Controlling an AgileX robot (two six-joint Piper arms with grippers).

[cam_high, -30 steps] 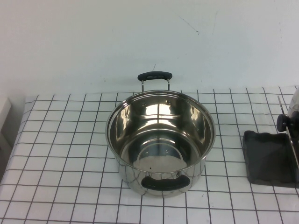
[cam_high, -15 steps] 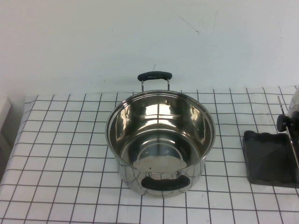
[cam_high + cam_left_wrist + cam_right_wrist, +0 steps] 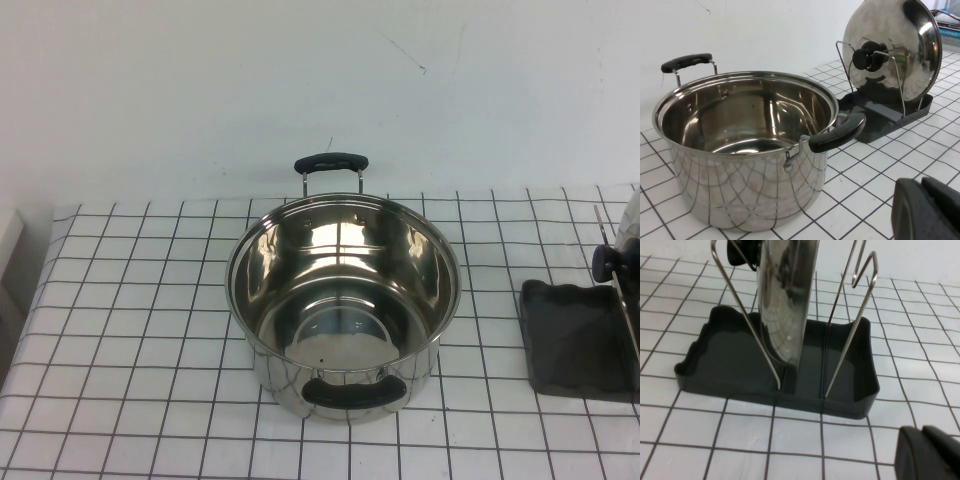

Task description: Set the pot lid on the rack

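The pot lid (image 3: 892,50) stands upright in the rack (image 3: 880,117) at the frame's right, clear of both grippers. The left gripper (image 3: 927,210) and right gripper (image 3: 930,455), jaws closed and empty, sit at their views' lower right corners.

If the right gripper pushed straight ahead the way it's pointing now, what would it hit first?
Most likely the rack: the right gripper, fingers shut, sits low over the table and faces the tray's near wall. The pot lid stands on edge in the rack just beyond. The left gripper is shut, beside the pot.
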